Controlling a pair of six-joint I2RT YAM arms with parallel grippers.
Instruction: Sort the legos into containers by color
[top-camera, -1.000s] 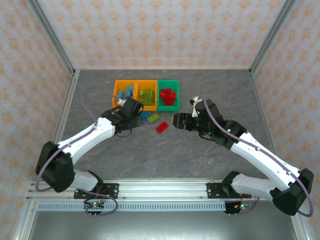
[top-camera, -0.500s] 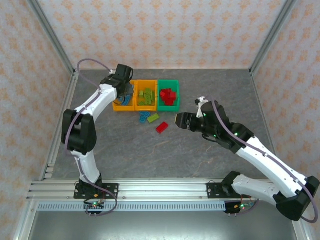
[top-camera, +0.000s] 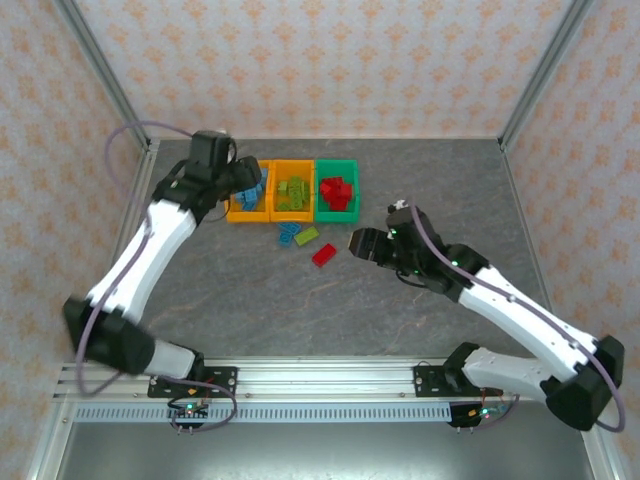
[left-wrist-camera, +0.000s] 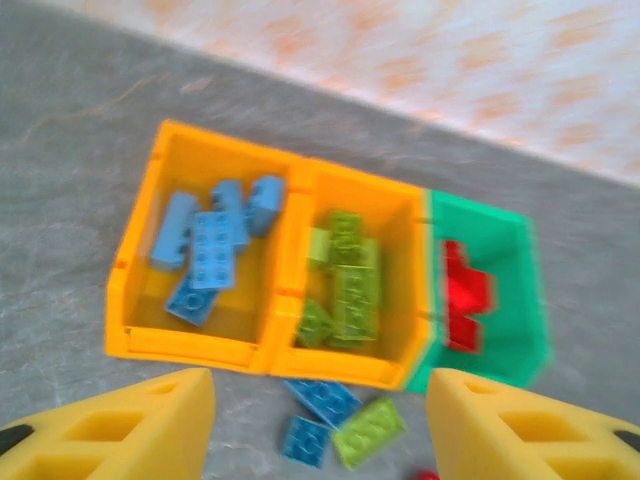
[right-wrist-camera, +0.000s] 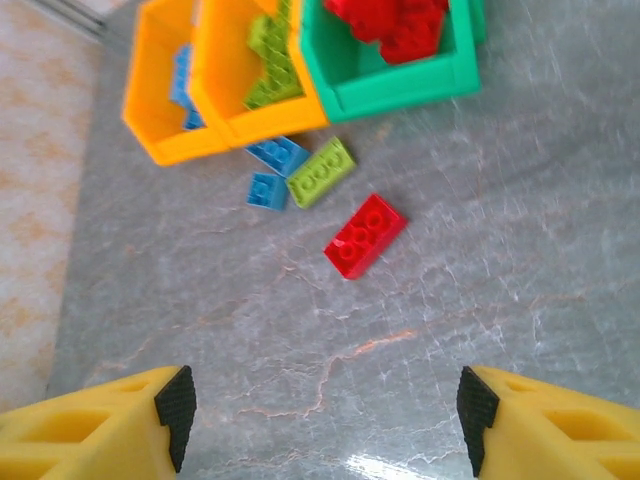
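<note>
Along front edge of bins (top-camera: 245, 214), four loose bricks (right-wrist-camera: 320, 172), open tabletop (right-wrist-camera: 500, 300) beyond

Overhead from behind, wrists closer — bins (top-camera: 337, 216) shared

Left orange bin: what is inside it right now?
The left orange bin holds blue bricks, about five in a loose overlapping pile, as seen from the left wrist. Its floor under the pile is covered, so any brick beneath them cannot be seen.
</note>
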